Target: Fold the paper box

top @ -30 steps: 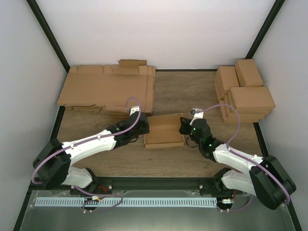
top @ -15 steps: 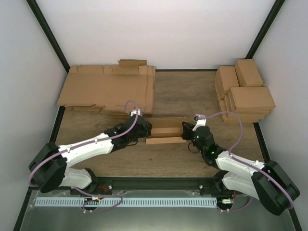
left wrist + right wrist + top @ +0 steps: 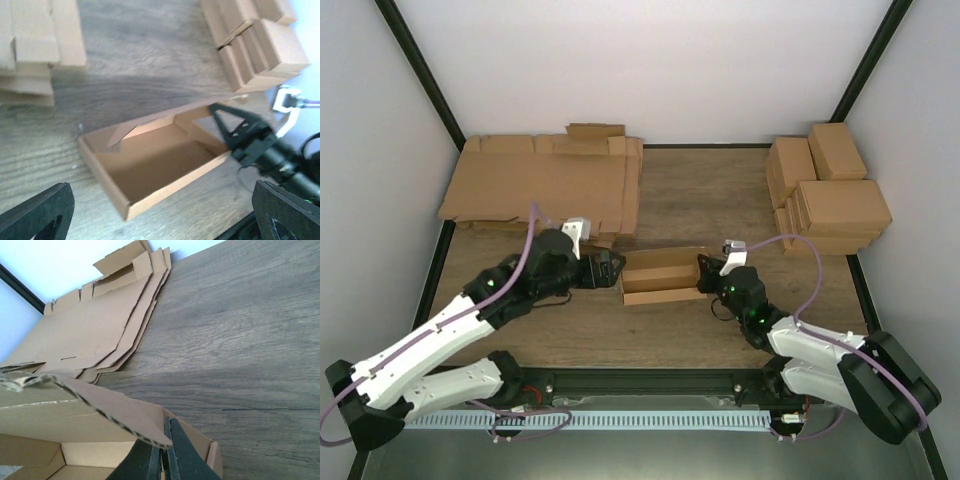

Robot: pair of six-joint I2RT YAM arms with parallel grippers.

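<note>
Paper box [image 3: 660, 280] is set mid-frame on the counter [image 3: 720, 190], open side up, long axis left-right. Left fingers [image 3: 37, 212] are spread wide with nothing held, just off the box's left end. Right fingers [image 3: 180, 457] are closed at the right end, nearer. Whether cardboard is pinched cannot be told. The left wrist view is blurred.

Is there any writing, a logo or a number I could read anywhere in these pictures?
None can be read. The paper box, the flat cardboard sheets and the closed boxes are plain brown, and no lettering shows anywhere else.
</note>
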